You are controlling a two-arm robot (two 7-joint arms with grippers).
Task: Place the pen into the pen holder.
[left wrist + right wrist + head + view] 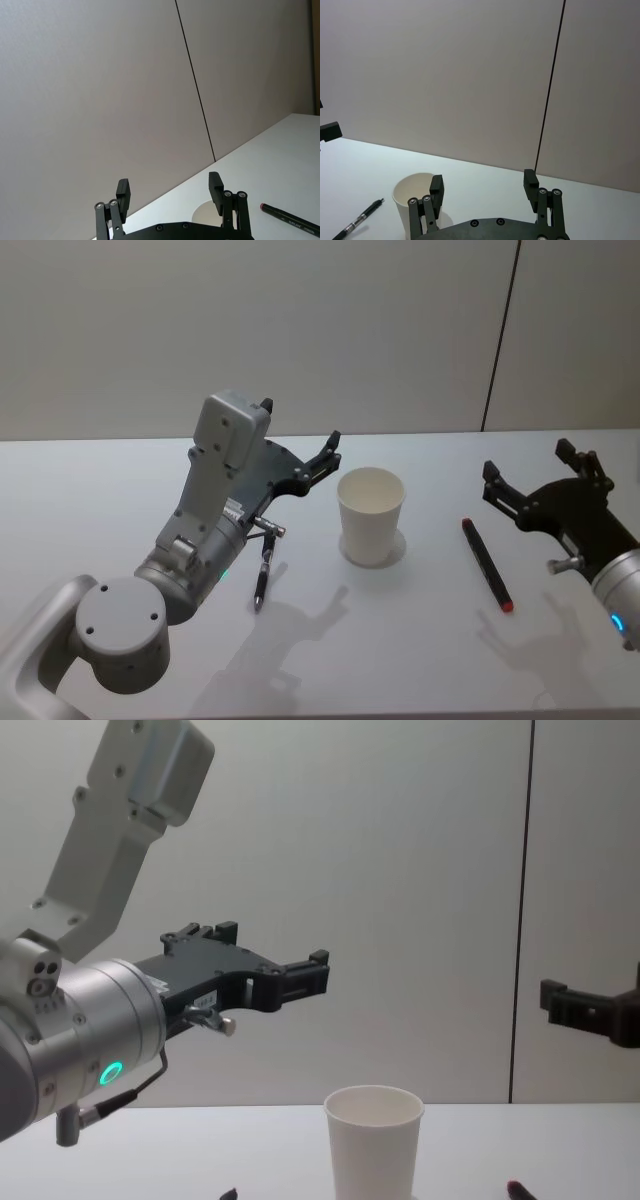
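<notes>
Left tool (pixel 169 186) spread; head view: black pen (pixel 264 575) near pen holder (pixel 371 516)

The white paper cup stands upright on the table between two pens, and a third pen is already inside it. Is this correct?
Not quite. The head view shows the white paper cup empty. It does stand upright on the table between two pens: the black pen on its left, the red-tipped pen on its right.

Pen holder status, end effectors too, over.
Both open and raised: left end effector, right end effector. No pen in pen holder, upright. On table: black pen left of it, red-tipped pen right. Nothing blocking.
</notes>
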